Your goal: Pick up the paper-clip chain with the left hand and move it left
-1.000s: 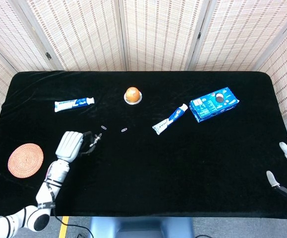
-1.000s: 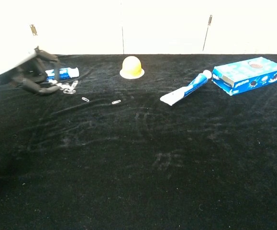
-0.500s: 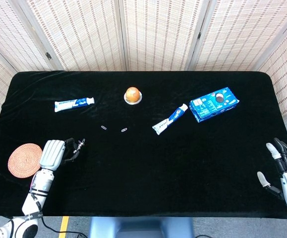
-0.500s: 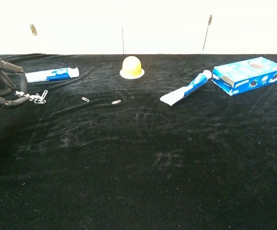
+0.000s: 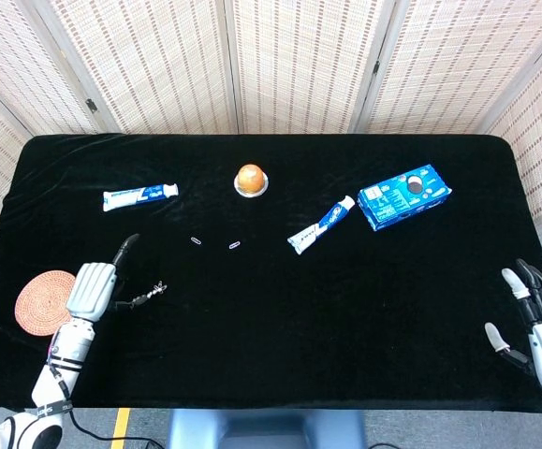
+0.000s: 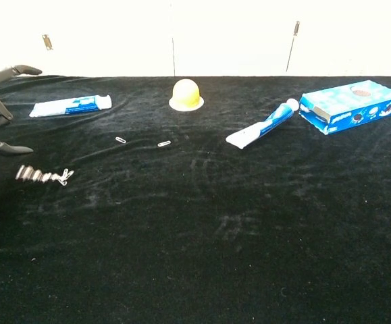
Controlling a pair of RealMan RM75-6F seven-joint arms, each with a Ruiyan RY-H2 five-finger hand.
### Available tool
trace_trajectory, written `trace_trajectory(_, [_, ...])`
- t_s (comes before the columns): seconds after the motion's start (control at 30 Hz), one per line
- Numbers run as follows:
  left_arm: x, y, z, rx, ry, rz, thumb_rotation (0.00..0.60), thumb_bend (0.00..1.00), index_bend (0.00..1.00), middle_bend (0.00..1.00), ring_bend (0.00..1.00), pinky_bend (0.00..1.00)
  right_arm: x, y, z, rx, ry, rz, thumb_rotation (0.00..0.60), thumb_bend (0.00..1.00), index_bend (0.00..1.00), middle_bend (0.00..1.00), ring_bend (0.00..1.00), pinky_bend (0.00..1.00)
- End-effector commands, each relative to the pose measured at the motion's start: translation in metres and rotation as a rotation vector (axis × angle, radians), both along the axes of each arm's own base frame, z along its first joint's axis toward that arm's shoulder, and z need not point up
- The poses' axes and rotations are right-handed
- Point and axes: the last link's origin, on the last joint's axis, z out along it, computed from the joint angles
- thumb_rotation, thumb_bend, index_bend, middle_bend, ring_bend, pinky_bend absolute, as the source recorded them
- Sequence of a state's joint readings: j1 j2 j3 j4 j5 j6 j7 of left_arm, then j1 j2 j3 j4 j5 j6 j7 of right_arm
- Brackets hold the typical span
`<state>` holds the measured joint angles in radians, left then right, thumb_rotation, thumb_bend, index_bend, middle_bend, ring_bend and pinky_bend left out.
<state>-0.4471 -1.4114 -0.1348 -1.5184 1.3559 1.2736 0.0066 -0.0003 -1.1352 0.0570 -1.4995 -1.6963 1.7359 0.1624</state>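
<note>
The paper-clip chain point(image 6: 43, 176) is seen low over the left part of the black worktop point(image 5: 345, 299), blurred in the chest view, just beside the fingertips of the left robot hand point(image 5: 91, 289). That robot hand is spread wide, with nothing gripped; whether the chain is lying on the cloth or is a little above it cannot be told from the blur. The right robot hand point(image 5: 537, 323) is held at the right edge with fingers apart and empty.

A bounce or slide of the chain is judged possible if it is falling, since it is light and loose. The woven coaster point(image 5: 48, 301) lies close by on the left, and the chain could be snagged or dragged by the spread fingers if the robot hand is drawn away low. Two loose paper clips point(image 5: 214, 243) lie well apart from it.
</note>
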Motion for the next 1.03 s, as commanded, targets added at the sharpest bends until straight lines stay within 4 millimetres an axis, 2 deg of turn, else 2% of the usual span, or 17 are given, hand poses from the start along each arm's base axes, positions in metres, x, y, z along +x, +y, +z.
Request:
trace_trajectory(0.03, [0.001, -0.002, 0.007, 0.014, -0.017, -0.012, 0.6, 0.15, 0.05, 1.0, 1.0, 1.0, 0.0, 0.0, 0.0, 0.0, 0.0, -0.001, 0.6, 0.35, 0.0, 0.0, 0.0, 0.0])
trace_trajectory(0.1, [-0.001, -0.006, 0.017, 0.029, -0.031, -0.037, 0.6, 0.15, 0.05, 0.99, 1.0, 1.0, 0.0, 0.0, 0.0, 0.0, 0.0, -0.002, 0.6, 0.35, 0.0, 0.0, 0.0, 0.0])
trace_trajectory(0.17, [-0.009, -0.014, 0.027, 0.029, -0.025, -0.047, 0.6, 0.15, 0.06, 0.86, 0.88, 0.92, -0.001, 0.0, 0.001, -0.003, 0.0, -0.004, 0.6, 0.35, 0.0, 0.0, 0.0, 0.0])
trace_trajectory(0.23, [-0.024, -0.024, 0.041, 0.028, 0.011, -0.044, 0.6, 0.15, 0.11, 0.56, 0.54, 0.61, -0.002, 0.0, 0.002, -0.005, 0.001, -0.012, 0.6, 0.35, 0.0, 0.0, 0.0, 0.0])
trace_trajectory(0.27, [-0.031, -0.029, 0.048, 0.034, 0.03, -0.039, 0.6, 0.15, 0.12, 0.47, 0.44, 0.5, -0.003, 0.0, 0.002, -0.005, 0.002, -0.018, 0.6, 0.35, 0.0, 0.0, 0.0, 0.0])
trace_trajectory(0.3, [-0.04, -0.037, 0.055, 0.043, 0.062, -0.028, 0.6, 0.15, 0.14, 0.32, 0.29, 0.32, -0.003, -0.001, 0.001, -0.003, 0.006, -0.024, 0.6, 0.35, 0.0, 0.0, 0.0, 0.0])
trace_trajectory(0.33, [-0.047, -0.045, 0.061, 0.059, 0.09, -0.021, 0.6, 0.15, 0.14, 0.22, 0.18, 0.19, -0.003, -0.002, 0.0, 0.0, 0.009, -0.028, 0.6, 0.35, 0.0, 0.0, 0.0, 0.0])
trace_trajectory(0.4, [-0.058, -0.06, 0.071, 0.123, 0.144, -0.009, 0.6, 0.15, 0.12, 0.1, 0.05, 0.04, -0.004, -0.002, -0.002, 0.006, 0.016, -0.042, 0.6, 0.35, 0.0, 0.0, 0.0, 0.0])
trace_trajectory(0.5, [-0.073, -0.09, 0.083, 0.174, 0.264, 0.043, 0.6, 0.15, 0.1, 0.03, 0.0, 0.0, -0.005, -0.006, -0.006, 0.018, 0.04, -0.064, 0.6, 0.35, 0.0, 0.0, 0.0, 0.0])
trace_trajectory(0.6, [-0.068, -0.103, 0.089, 0.173, 0.271, 0.045, 0.6, 0.15, 0.07, 0.0, 0.0, 0.0, -0.004, -0.009, -0.011, 0.042, 0.053, -0.072, 0.6, 0.35, 0.0, 0.0, 0.0, 0.0])
trace_trajectory(0.77, [-0.072, -0.109, 0.092, 0.124, 0.305, 0.109, 0.6, 0.15, 0.07, 0.0, 0.0, 0.0, 0.0, -0.007, -0.018, 0.069, 0.074, -0.062, 0.6, 0.35, 0.0, 0.0, 0.0, 0.0])
trace_trajectory(1.03, [-0.068, -0.112, 0.096, 0.124, 0.309, 0.108, 0.6, 0.15, 0.08, 0.0, 0.0, 0.0, 0.004, 0.001, -0.022, 0.083, 0.094, -0.042, 0.6, 0.35, 0.0, 0.0, 0.0, 0.0])
